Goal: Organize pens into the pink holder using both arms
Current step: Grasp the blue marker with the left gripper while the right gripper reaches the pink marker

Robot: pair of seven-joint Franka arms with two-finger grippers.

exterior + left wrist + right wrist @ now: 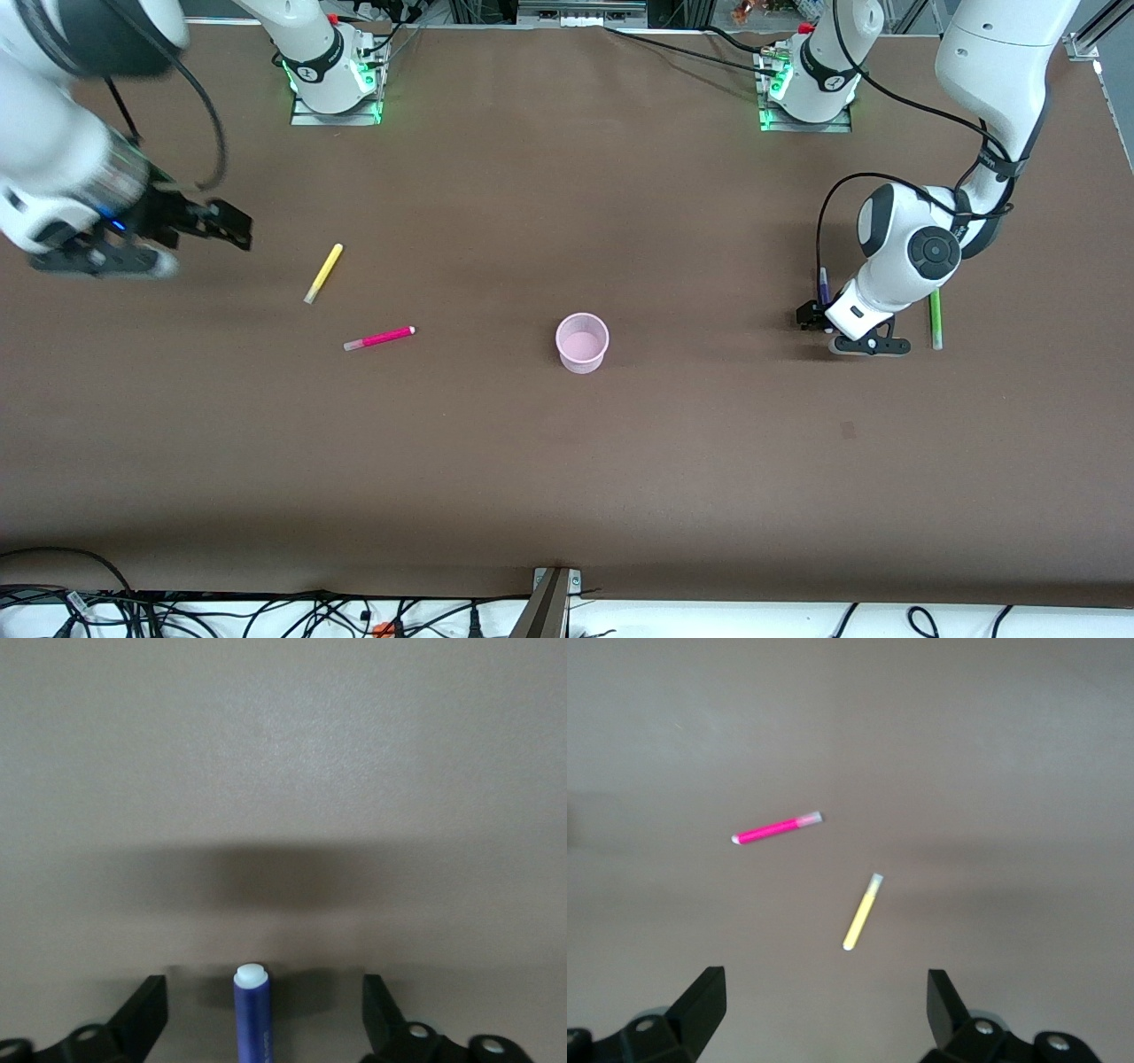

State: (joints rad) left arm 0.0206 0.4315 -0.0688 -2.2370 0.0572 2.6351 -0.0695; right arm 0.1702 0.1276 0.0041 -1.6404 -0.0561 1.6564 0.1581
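Brown table [567, 496] seen from above. Pink holder [582, 342] upright near the middle of the tabletop, nothing visible inside.

Toward the right arm's end: yellow pen [323, 273] and magenta pen [379, 338] lying flat, well apart from each other, the magenta one nearer the front edge and nearer the holder. Right gripper [232, 225] in the air over bare table close to that end's edge, jaws released and wide, nothing between them; both pens in its wrist view [861, 912] [778, 828].

Toward the left arm's end: left gripper [813, 312] lowered to the table, jaws spread on either side of the purple pen [252, 1017], not touching it. Green pen [935, 317] lying flat just beside that wrist, closer to the end edge.
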